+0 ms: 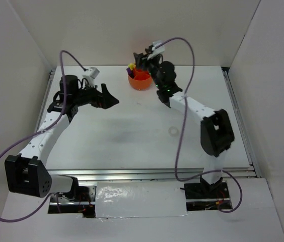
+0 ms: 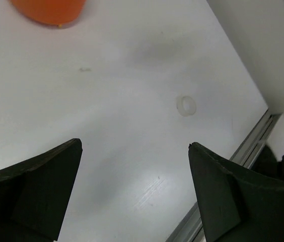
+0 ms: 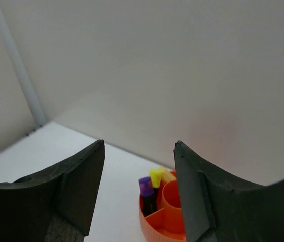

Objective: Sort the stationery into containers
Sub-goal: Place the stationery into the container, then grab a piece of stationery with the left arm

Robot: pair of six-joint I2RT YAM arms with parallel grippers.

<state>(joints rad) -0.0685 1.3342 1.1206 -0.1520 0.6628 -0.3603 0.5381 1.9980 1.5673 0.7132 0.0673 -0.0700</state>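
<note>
A round orange organiser (image 1: 143,84) sits at the far middle of a white table (image 1: 132,141), with a purple highlighter (image 3: 145,185) and a yellow highlighter (image 3: 155,176) standing inside. The right gripper (image 3: 139,143) hangs just above it, and the left gripper (image 2: 134,145) hovers to its left (the left spread wide, the right part open, both empty). A clear tape ring (image 1: 173,131) lies nearer, right of centre.

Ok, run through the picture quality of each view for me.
Top external: even light, white table nearly swallows the clear tape ring. Left wrist: near jaws dark and soft-edged, tape ring pale but readable. Right wrist: jaws blurred, orange organiser cut off by the bottom edge, faint orange glow on the wall behind.
</note>
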